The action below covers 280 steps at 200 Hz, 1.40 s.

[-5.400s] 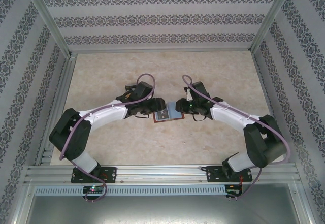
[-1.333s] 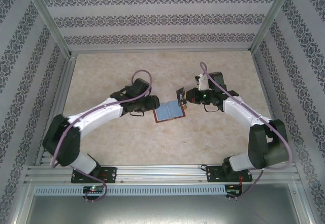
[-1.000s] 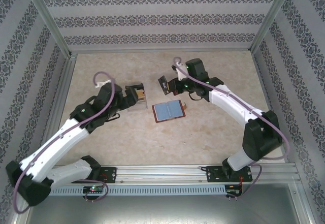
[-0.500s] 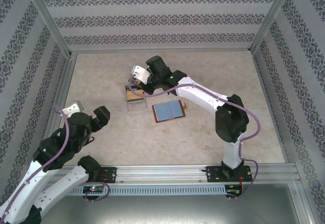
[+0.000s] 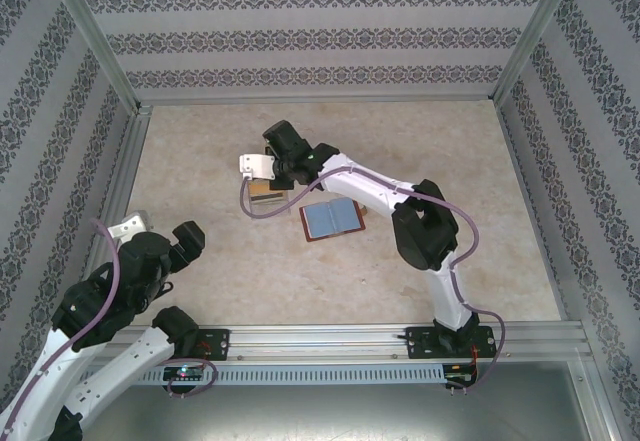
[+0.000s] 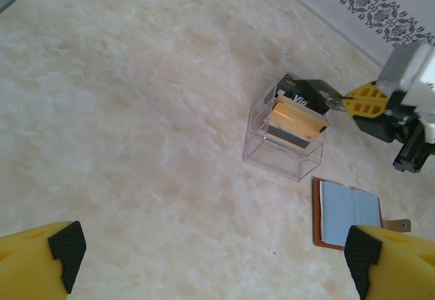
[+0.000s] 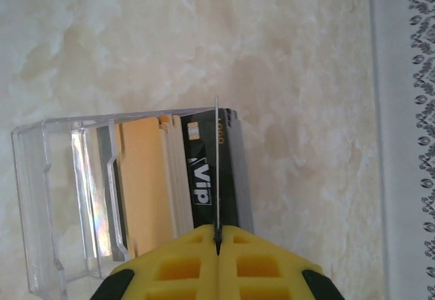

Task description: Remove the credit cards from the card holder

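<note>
One card holder [image 5: 332, 220] is pictured spread open near the middle of the table [image 5: 450, 161], bluish inside up. One credit card [image 7: 216, 164], seen edge-on, is clamped in the right gripper [image 7: 217, 235] above the one clear box [image 7: 54, 198], which is set just beside the holder, toward the left edge. The drop-off step is judged to be in hand, with lowering and release called for next. The left gripper [image 6: 214, 249] is held with jaws apart and empty by the near left corner. How many cards are left in the holder cannot be told.

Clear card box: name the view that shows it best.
Left wrist view: the clear box stands whole, orange and black cards inside. The right wrist view is closer, but the right gripper, shut on a thin card, cuts off one end. The top view shows it small, partly under that gripper.
</note>
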Available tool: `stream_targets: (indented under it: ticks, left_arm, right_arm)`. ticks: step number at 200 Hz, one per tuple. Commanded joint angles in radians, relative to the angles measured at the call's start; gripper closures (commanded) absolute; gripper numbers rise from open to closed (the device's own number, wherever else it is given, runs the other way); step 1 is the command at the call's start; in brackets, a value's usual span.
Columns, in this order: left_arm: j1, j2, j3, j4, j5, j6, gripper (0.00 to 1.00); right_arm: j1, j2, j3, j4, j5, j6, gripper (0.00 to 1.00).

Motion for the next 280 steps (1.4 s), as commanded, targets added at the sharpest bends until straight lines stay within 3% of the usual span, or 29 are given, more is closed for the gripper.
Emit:
stream_targets:
  ticks: [1,122,162,280]
  left_arm:
    - [0.009,-0.009,0.013,-0.048,-0.028,-0.013,0.0]
    - [0.009,-0.011,-0.009,-0.039,-0.026,-0.013,0.0]
    - [0.009,-0.012,-0.009,-0.04,-0.03,-0.009,0.0]
    - [0.009,-0.007,-0.023,-0.011,-0.026,0.006,0.0]
  right_arm:
    - [0.006,0.025,0.033,-0.004,0.027,-0.062,1.0]
    - [-0.016,0.118,0.062,0.034,0.057,-0.047,1.0]
    - [-0.016,0.129,0.07,0.053,0.072,-0.026,0.71]
    - [-0.025,0.117,0.093,0.095,0.114,0.076,0.68]
